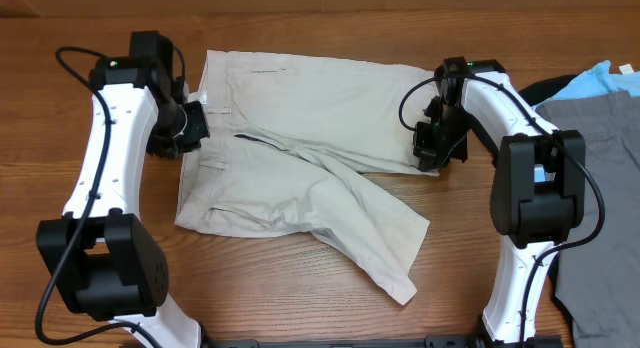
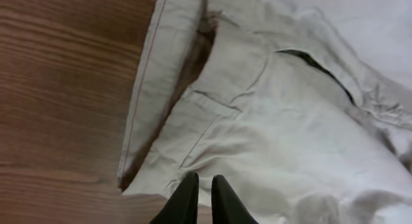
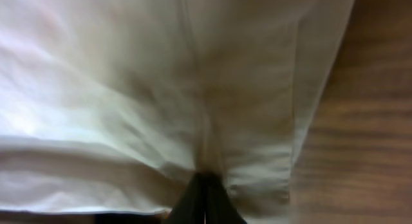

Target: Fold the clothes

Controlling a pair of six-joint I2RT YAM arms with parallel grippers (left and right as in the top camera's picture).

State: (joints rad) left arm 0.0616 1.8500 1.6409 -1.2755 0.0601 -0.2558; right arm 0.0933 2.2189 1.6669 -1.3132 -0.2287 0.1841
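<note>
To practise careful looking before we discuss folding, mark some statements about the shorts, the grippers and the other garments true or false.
1. The shorts lie on a wooden table. True.
2. The shorts are folded neatly in half. False: they lie spread out, with one leg slanting toward the near edge.
3. The right gripper is shut on the shorts near a leg hem. True.
4. The grey garment lies beside the left arm. False: it lies at the table's right edge, by the right arm.
5. The left gripper is at the waistband end of the shorts. True.
</note>
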